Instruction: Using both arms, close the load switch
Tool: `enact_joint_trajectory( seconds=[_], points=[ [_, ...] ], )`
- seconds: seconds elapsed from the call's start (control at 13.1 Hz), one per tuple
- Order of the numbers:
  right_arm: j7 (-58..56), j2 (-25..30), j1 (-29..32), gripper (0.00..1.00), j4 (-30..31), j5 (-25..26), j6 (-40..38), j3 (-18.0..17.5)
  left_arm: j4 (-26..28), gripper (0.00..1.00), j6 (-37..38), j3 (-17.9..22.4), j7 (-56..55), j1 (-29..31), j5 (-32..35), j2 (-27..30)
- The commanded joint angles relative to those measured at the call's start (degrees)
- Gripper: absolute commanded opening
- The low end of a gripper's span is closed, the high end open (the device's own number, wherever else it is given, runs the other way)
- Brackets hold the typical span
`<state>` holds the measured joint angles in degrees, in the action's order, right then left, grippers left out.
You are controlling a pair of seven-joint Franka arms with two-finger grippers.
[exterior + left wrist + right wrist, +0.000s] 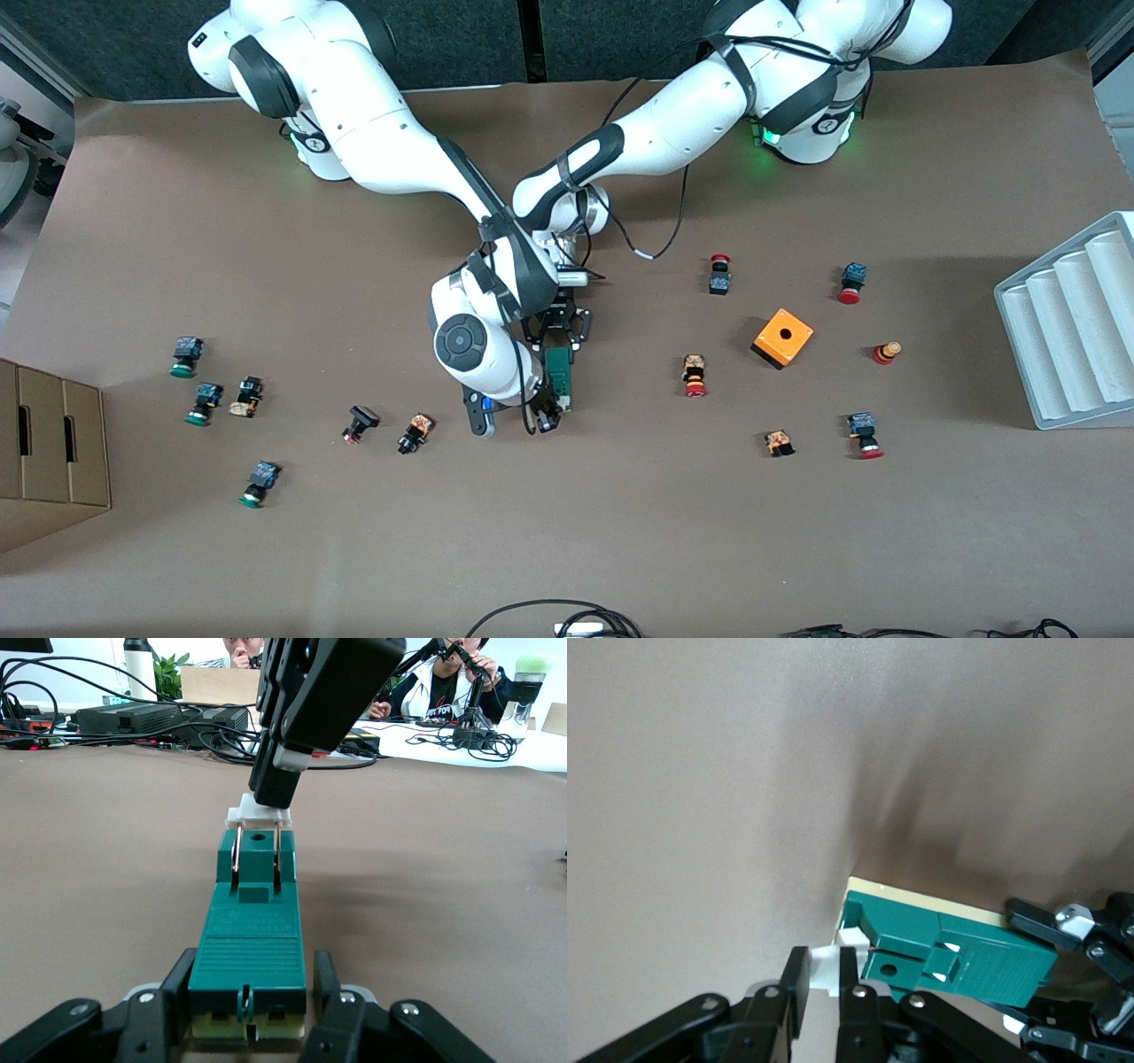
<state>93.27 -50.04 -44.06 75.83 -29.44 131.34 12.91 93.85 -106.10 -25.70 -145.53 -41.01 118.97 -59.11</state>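
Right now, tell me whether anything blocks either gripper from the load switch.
Nothing visible does. The left gripper clamps one end of the load switch; the right gripper pinches the white tab at its other end.

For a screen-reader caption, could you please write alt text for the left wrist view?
The left gripper clamps one end of the green load switch on the brown table, while the right gripper comes down from above onto the white tab at its other end.

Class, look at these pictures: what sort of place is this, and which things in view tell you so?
Probably a robotics lab. Two white robot arms work over a paper-covered table, the left gripper and right gripper both on a green load switch, with people and cabled electronics nearby.
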Motion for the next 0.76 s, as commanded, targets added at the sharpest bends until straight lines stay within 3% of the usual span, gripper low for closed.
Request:
enact_joint_trajectory(
  seconds=[0.0, 0.69],
  points=[
    [0.42, -2.60, -0.06, 0.20, -2.44, -1.85, 0.23, -0.25, -1.66, 0.57, -0.34, 0.91, -0.98, -0.83, -0.23, -1.45],
    [0.34, -3.22, -0.06, 0.20, -2.44, -1.85, 1.20, -0.17, -1.66, 0.58, -0.34, 0.91, -0.98, -0.83, -0.23, -1.45]
  ],
)
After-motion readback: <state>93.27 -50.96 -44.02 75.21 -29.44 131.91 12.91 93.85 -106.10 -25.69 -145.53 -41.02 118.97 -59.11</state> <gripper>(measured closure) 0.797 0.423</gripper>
